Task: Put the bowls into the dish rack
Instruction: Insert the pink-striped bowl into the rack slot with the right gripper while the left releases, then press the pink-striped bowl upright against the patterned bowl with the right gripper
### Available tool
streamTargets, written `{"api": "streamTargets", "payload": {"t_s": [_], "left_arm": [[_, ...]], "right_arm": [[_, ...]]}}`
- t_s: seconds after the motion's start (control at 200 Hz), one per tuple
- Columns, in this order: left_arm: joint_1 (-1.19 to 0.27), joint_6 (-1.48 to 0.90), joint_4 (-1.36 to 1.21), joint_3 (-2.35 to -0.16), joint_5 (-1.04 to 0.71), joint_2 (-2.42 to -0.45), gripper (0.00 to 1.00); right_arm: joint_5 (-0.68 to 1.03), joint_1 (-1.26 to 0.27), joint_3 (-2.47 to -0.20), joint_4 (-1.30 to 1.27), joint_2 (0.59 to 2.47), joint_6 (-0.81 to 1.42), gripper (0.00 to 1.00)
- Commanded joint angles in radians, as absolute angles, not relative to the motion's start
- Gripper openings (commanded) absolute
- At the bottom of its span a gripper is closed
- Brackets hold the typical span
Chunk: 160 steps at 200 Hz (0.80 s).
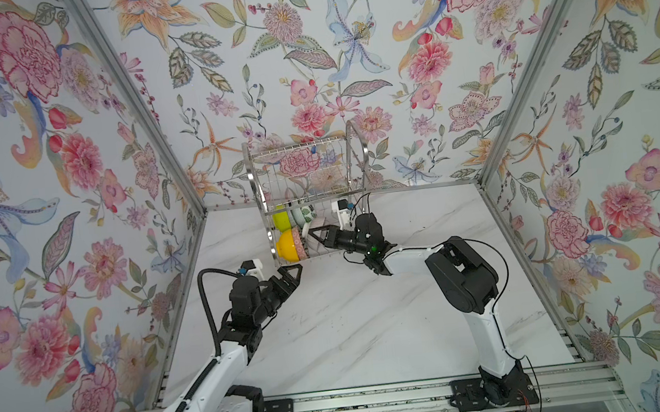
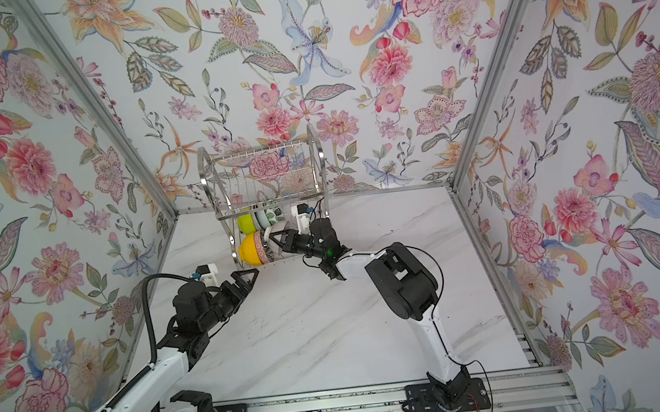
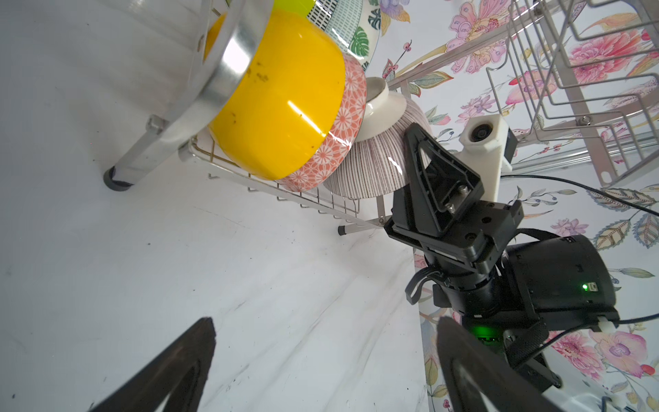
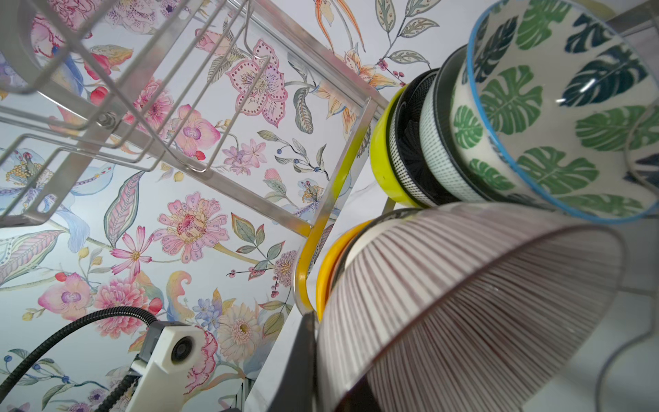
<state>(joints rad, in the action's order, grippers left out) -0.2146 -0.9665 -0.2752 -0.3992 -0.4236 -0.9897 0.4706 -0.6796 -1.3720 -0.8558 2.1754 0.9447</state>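
The table point(image 1: 354, 330) under me is smooth white stone-look with faint grey veins. Walls point(image 1: 43, 162) of flowered paper box it in on three sides, with metal strips up the corners. Most of the top lies bare between my two arms. The one crowded spot is the far edge, where the dish rack point(image 1: 252, 181) stands against the back wall, shiny wire in two tiers between curved tube sides.

On its lower tier, standing on edge, a back row runs from a lime bowl point(image 4: 381, 160) through dotted bowls point(image 4: 435, 153) to a leaf bowl point(image 4: 535, 125) with a blue rim. The front row starts with a glossy yellow bowl point(image 3: 278, 107). A pink bowl point(image 3: 342, 125) in a flower-net print presses against it. Last comes a striped bowl point(image 3: 374, 167), fine dark lines over white with a plain white foot, leaning on the pink one.

My right gripper point(image 1: 311, 232) reaches in from the rack's right end and is clamped on the striped bowl's rim. My left gripper point(image 1: 295, 270) hovers just beside the rack's front left foot. Its fingers point(image 3: 171, 371) are spread wide over bare table.
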Motion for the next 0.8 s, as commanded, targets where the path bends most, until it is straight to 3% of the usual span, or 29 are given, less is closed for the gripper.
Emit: {"api": "streamTargets", "payload": {"t_s": [0.0,0.796], "left_arm": [[-0.197,-0.966,-0.286,-0.383,-0.458,-0.97,0.99],[-0.173,-0.963,-0.265,-0.365,-0.474,-0.941,0.99]], "right_arm": [[0.456,-0.687,-1.422,-0.973,2.197,0.972,0.0],[0.483,-0.698,-1.509,-0.99,2.312,1.084,0.0]]}}
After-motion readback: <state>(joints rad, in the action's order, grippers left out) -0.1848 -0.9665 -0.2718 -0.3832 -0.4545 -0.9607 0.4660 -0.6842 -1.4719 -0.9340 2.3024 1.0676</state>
